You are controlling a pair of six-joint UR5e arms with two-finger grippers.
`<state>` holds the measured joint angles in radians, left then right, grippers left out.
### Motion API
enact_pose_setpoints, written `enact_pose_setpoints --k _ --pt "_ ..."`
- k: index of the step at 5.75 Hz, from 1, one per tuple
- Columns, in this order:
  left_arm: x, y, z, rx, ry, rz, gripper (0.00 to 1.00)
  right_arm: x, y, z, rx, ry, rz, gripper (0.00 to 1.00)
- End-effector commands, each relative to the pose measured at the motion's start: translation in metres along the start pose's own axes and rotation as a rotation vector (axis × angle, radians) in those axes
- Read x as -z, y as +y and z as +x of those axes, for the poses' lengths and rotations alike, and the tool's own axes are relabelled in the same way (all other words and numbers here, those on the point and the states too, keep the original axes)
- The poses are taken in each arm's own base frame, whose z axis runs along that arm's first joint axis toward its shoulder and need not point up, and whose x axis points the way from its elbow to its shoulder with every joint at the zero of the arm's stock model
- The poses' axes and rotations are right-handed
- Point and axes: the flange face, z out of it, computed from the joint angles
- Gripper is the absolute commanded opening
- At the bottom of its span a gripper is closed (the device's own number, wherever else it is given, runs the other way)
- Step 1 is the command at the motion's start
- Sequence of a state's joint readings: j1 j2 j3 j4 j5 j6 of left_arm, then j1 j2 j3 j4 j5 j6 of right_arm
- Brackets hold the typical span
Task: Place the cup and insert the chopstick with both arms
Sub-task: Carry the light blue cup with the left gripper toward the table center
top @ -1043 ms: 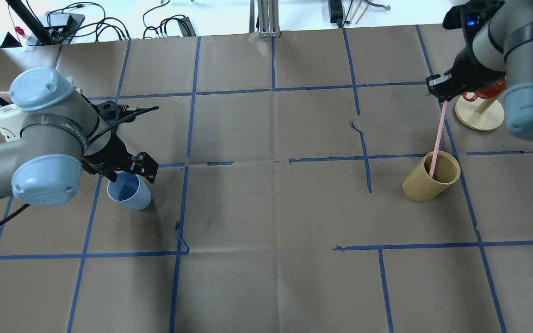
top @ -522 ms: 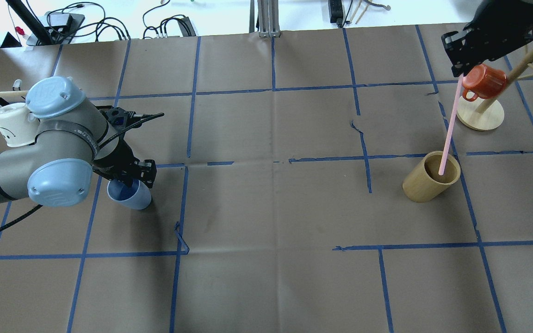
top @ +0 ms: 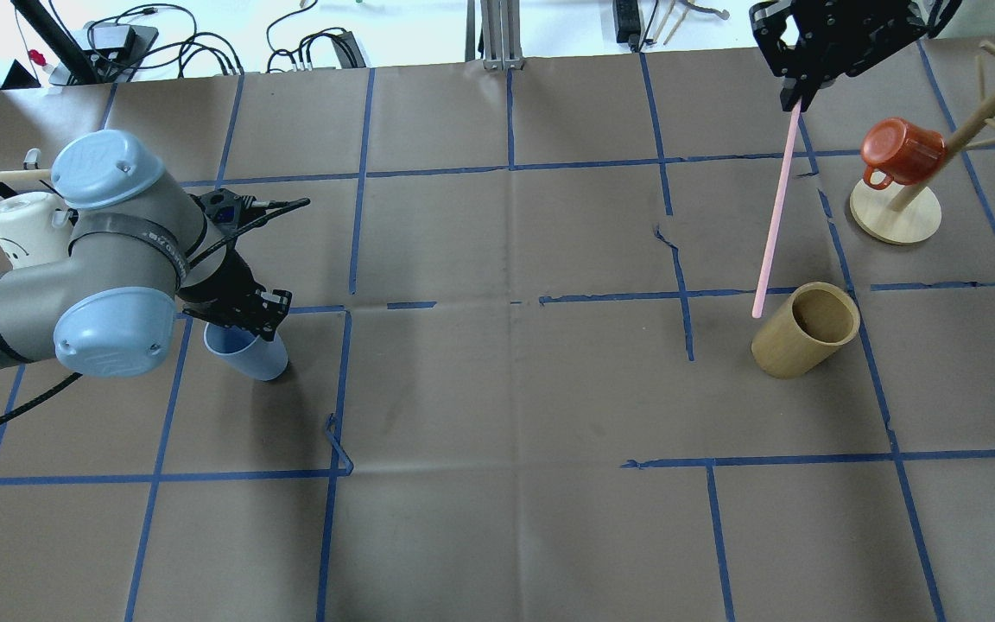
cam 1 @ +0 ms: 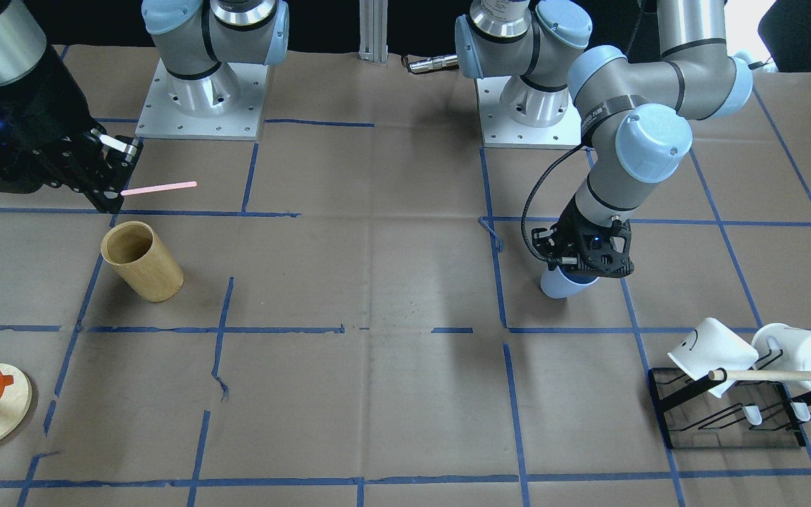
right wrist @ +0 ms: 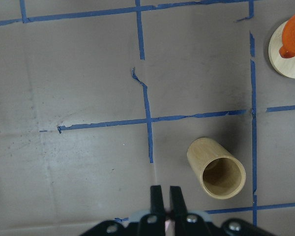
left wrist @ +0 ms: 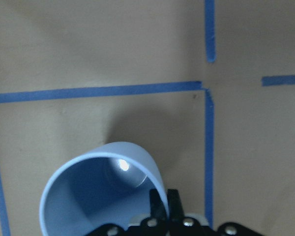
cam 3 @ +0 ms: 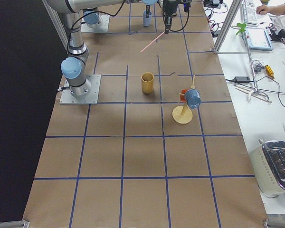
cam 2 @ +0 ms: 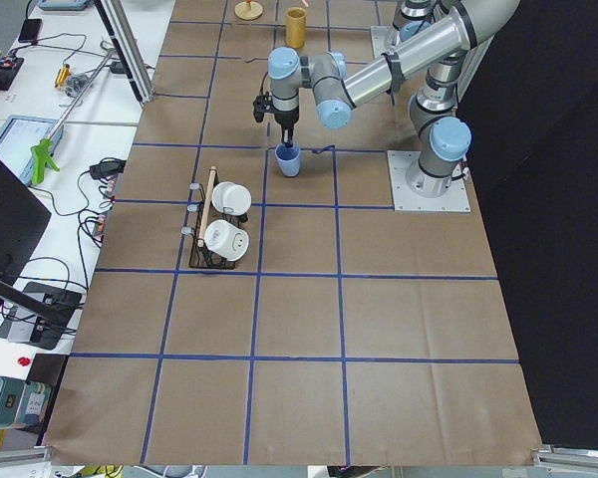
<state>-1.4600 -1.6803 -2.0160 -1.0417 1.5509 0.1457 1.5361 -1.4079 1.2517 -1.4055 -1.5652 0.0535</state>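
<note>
The left gripper (left wrist: 166, 200) is closed tight on the wall of the blue cup (top: 254, 358) at its rim, and the cup leans in the grip over the paper-covered table (top: 506, 389). Across the table a wooden holder (top: 781, 350) stands upright. Above it the pink chopstick (top: 776, 207) hangs clear of the holder, its top clamped in the narrow right gripper (top: 795, 97). Farther back an orange mug (top: 899, 149) hangs on a wooden stand (top: 895, 218).

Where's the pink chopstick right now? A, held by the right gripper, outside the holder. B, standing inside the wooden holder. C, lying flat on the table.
A: the right gripper clamps the pink chopstick at one end, and the wooden holder shows empty.
</note>
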Motion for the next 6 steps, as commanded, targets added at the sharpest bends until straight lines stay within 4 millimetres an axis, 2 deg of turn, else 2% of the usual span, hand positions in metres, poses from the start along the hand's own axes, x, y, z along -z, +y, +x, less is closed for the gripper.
enact_pose_setpoints --k 1,2,3,4,5,6 --pt "0.021 -0.011 0.116 0.082 0.007 0.050 0.03 -0.008 0.001 -0.003 -0.013 -0.006 -0.027 0.10" --pt "0.019 -0.017 0.183 0.103 0.013 0.066 0.03 -0.010 0.001 -0.003 -0.012 -0.006 -0.031 0.10" --pt "0.010 -0.029 0.238 0.178 0.027 0.069 0.03 -0.010 0.001 -0.003 -0.012 -0.006 -0.031 0.10" --pt "-0.001 -0.041 0.278 0.232 0.049 0.104 0.03 -0.011 0.001 -0.003 -0.012 -0.006 -0.033 0.10" --pt "-0.016 -0.046 0.295 0.253 0.059 0.106 0.03 -0.011 0.001 -0.003 -0.012 -0.004 -0.036 0.10" --pt "-0.018 -0.051 0.303 0.262 0.090 0.165 0.03 -0.012 0.001 -0.003 -0.012 -0.004 -0.037 0.10"
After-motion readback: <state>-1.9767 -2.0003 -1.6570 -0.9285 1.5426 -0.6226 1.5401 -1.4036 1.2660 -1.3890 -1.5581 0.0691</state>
